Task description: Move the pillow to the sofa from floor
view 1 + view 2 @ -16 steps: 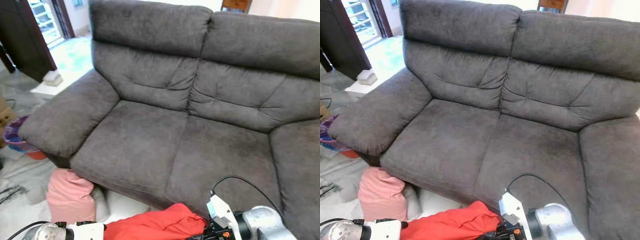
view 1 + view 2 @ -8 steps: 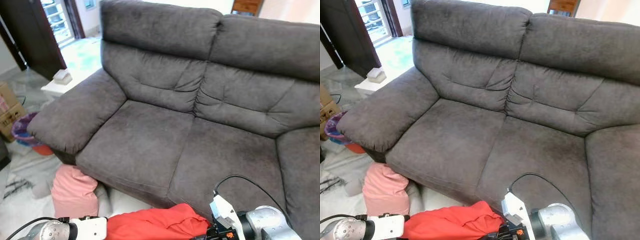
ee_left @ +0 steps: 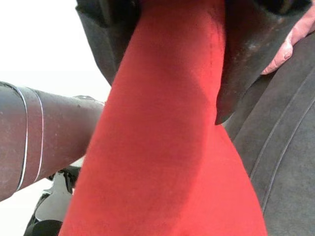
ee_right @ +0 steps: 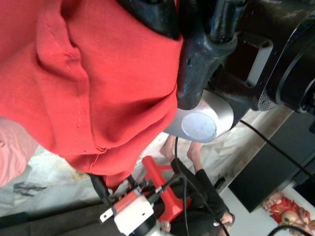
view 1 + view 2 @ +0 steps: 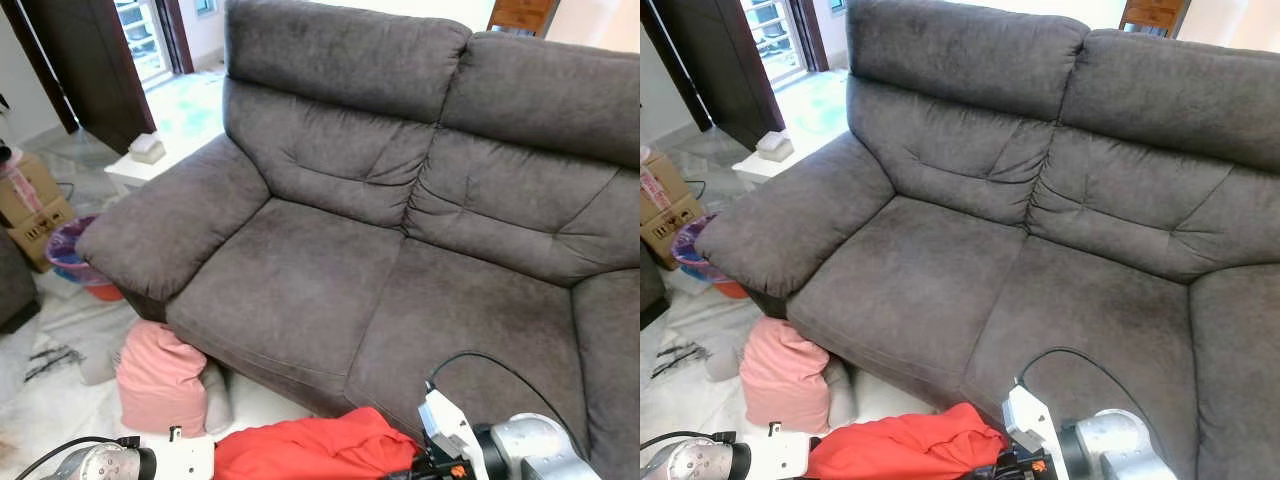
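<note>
Grey sofa (image 5: 400, 270) dead ahead, seat wide open! Both arms carry the red pillow (image 5: 310, 452) low, just short of the front edge: left gripper (image 3: 167, 59) clamped on its fabric, right gripper (image 4: 172, 54) pinching it too. Best lift it clear of the edge, then set it mid-seat.

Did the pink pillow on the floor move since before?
No. The pink pillow still leans against the front of the dark grey fabric sofa, below its armrest. The whole picture shifted because the camera moved.
</note>
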`<state>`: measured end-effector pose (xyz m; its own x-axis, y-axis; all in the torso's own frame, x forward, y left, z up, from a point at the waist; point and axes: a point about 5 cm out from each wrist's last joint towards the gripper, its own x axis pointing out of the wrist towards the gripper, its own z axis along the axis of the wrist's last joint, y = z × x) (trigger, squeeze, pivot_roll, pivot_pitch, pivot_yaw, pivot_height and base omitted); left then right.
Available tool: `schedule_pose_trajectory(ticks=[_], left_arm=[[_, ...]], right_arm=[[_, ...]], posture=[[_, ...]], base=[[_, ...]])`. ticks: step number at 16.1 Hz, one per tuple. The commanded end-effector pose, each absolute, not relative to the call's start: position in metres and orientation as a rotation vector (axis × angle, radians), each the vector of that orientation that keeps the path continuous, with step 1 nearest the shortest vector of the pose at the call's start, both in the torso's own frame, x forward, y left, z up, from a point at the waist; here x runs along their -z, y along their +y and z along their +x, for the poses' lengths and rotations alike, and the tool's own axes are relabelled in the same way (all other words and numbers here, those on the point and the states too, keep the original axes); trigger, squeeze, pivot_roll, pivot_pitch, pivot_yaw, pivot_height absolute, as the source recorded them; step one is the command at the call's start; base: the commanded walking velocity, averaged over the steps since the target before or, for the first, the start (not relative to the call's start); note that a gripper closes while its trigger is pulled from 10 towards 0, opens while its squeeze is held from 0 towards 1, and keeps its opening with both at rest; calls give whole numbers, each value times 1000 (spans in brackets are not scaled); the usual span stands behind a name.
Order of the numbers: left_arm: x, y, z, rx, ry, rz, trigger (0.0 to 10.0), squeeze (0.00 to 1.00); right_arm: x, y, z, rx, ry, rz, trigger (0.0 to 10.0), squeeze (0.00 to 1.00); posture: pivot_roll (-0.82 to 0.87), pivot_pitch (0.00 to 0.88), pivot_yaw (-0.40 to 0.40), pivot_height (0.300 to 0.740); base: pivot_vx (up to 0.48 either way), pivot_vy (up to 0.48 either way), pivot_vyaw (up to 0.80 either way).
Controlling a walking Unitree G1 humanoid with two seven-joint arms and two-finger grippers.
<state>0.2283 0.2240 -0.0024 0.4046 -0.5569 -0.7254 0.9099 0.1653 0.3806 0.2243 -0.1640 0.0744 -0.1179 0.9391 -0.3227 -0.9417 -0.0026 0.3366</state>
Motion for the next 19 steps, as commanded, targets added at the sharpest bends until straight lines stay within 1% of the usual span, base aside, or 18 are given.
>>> schedule_pose_trajectory(ticks=[1,14,19], left_arm=[[1,228,228,1104,478,895,0,0],[-1,228,229,1114,478,871,0,0],[-3,221,230,1123,448,852,0,0]], right_arm=[[-85,-153,225,-1655,451,2,10000,0],[-75,-151,223,-1628,472,-5,10000,0],[-70,-148,221,-1617,479,-2,10000,0]], posture=[[84,140,-10,740],[85,125,-5,740],[84,120,-6,740]], base=[[0,0,0],[0,0,0],[0,0,0]])
